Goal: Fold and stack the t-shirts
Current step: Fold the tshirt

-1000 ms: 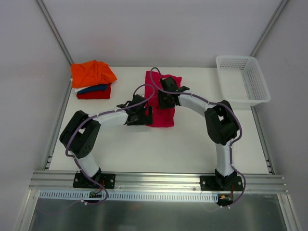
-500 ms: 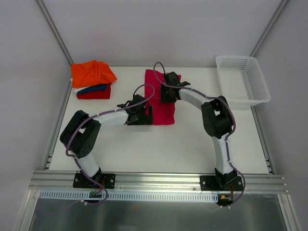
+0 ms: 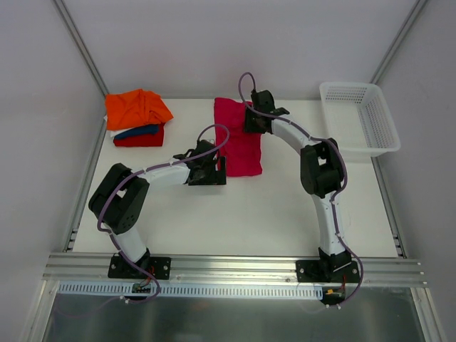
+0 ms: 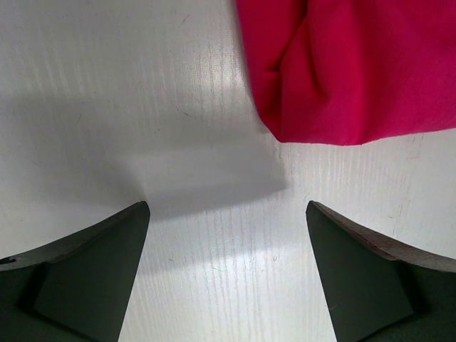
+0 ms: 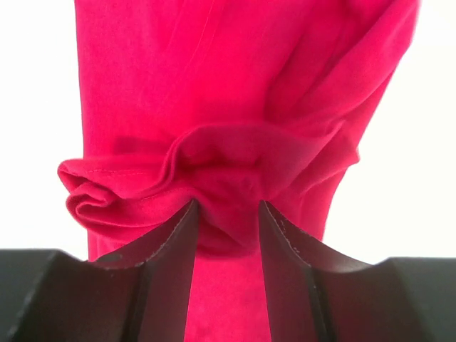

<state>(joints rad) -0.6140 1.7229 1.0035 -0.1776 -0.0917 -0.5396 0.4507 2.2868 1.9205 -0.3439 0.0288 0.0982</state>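
While the overhead view gives me the layout, it does not let me read either set of fingers (for those I lean on the wrist cameras). From above, the magenta-pink t-shirt (image 3: pixel 239 146) lies as a long narrow strip in the middle of the far half of the table (image 3: pixel 235 214). The right gripper (image 3: pixel 254 121) sits at its far right end and the left gripper (image 3: pixel 217 172) just beside its near left corner.

My right wrist camera shows what the top view cannot: the two dark fingers are part open over a bunched fold of the pink cloth, which rolls up into a thick ridge between and beside them. On the left wrist camera the fingers stand wide apart over bare white tabletop, with nothing between them. The rounded corner of the pink shirt lies just ahead of them, apart from both.

Only the overhead view takes in the rest. At the far left corner an orange t-shirt (image 3: pixel 137 108) tops a dark blue t-shirt (image 3: pixel 140 131) and a red t-shirt (image 3: pixel 140 141). A white mesh basket (image 3: pixel 385 132) sits at the far right corner, well apart from the pink shirt.
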